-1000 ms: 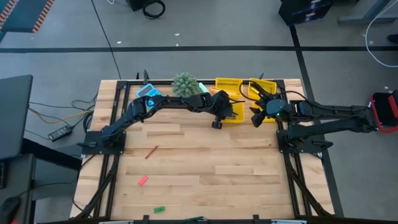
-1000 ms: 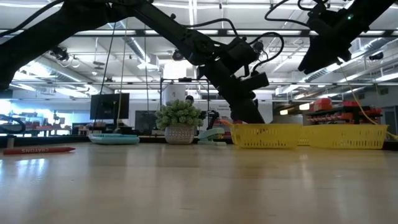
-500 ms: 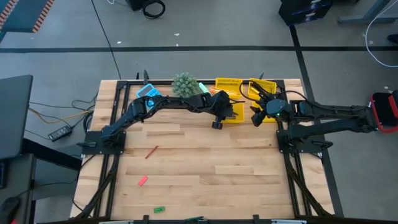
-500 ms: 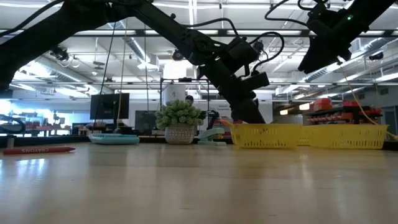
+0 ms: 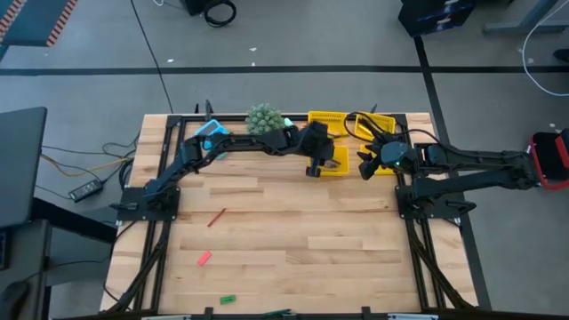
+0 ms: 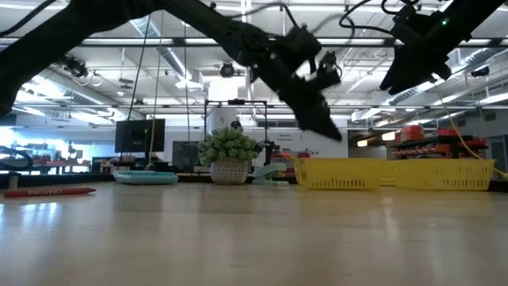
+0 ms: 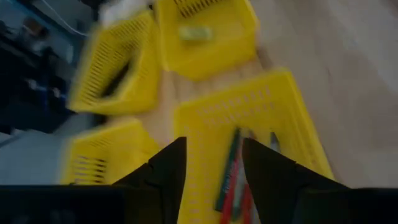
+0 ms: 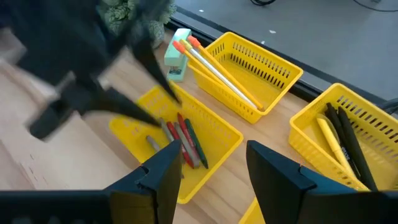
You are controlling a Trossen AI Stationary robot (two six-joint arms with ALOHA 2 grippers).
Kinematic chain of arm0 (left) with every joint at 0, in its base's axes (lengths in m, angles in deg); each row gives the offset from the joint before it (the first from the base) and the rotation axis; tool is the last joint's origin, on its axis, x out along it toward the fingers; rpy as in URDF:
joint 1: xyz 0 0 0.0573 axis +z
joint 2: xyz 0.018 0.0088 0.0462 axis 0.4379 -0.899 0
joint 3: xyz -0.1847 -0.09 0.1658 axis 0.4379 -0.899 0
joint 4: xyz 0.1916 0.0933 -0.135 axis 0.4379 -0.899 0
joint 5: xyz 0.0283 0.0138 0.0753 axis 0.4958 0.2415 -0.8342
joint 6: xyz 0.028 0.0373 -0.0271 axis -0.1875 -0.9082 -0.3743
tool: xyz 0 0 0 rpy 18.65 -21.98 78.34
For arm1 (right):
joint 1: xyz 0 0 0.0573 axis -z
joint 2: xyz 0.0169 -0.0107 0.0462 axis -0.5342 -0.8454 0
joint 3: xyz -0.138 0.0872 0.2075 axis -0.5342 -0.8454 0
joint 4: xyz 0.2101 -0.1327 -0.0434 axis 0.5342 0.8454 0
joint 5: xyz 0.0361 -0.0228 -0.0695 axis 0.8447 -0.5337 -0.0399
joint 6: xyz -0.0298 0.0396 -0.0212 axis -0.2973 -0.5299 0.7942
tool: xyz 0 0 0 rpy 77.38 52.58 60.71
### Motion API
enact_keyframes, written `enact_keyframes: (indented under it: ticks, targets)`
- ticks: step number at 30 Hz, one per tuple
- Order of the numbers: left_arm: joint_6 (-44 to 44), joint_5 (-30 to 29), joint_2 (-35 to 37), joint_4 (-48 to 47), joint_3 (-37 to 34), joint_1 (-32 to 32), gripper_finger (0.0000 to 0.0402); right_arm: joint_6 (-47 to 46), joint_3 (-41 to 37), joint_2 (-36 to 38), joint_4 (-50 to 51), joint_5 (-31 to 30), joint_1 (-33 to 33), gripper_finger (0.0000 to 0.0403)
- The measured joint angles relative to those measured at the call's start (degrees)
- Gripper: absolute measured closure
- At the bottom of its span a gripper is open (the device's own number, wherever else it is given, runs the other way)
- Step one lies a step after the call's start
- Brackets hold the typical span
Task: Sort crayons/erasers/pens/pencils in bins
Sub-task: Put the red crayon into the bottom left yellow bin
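On the left of the pale wooden bench (image 5: 293, 231), one short red crayon (image 5: 216, 217) lies alone, with a small pink eraser block (image 5: 204, 259) nearer the front edge and a small green eraser block (image 5: 228, 300) nearer still. At the back stand a blue calculator (image 5: 210, 131) and a small green potted plant (image 5: 263, 117). The left gripper (image 5: 317, 165) hangs above the nearest bright yellow plastic bin (image 8: 180, 146), jaws part open and holding nothing. In that bin lie several crayons (image 8: 186, 144), red ones beside a dark green one. Just behind it, another yellow bin (image 8: 249, 78) holds long pale pencils with orange ends (image 8: 214, 68). Over to the right, a third yellow bin (image 8: 339, 140) carries dark pens (image 8: 345, 134) alongside a yellow stick. The right gripper (image 5: 367, 166) hovers near the right-hand bins, jaws part open, holding nothing.
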Motion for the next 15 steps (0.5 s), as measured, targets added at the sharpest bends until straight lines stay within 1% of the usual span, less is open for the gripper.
enact_keyframes:
  ticks: [3,5,7,9,12,15]
  targets:
    - [0.5,0.1,3.1,-0.4,0.0,0.7,0.0236,1.8,0.0,-0.3,0.0,0.0,0.0,0.0217]
    - [1.0,0.2,4.8,-0.8,0.0,1.2,0.0242,4.6,0.0,-0.8,-0.1,0.1,0.0,0.0217]
    - [1.0,0.3,6.8,-1.1,-0.1,1.5,0.0252,8.1,0.0,-1.7,-0.4,0.3,0.0,0.0217]
    - [0.9,0.3,8.8,0.0,0.0,1.9,0.0267,9.5,0.0,-2.9,-0.4,0.9,0.0,0.0217]
    - [1.2,0.8,11.0,0.5,0.0,2.1,0.0296,7.7,0.0,-5.4,-1.0,2.2,0.0,0.0217]
    - [3.0,3.2,12.8,-0.1,-0.1,2.4,0.0331,4.7,0.0,-8.5,-1.2,2.8,-0.8,0.0217]
